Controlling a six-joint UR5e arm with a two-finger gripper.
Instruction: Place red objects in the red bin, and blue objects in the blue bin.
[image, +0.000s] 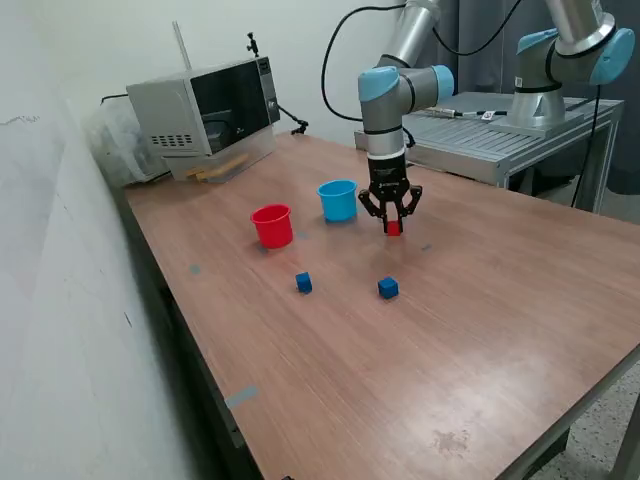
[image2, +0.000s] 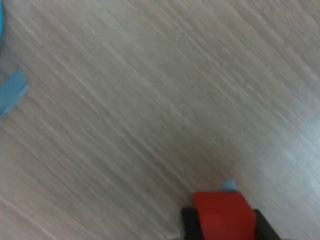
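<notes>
Now red cube between gripper fingers, above table.

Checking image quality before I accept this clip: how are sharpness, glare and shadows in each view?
Exterior view: evenly lit, sharp enough to show the red cube in the gripper, both cups and two blue cubes; soft shadows, mild sheen on the table. Wrist view: soft and smeared, wood grain blurred, a pale glare patch toward one edge; the red cube reads clearly.
</notes>
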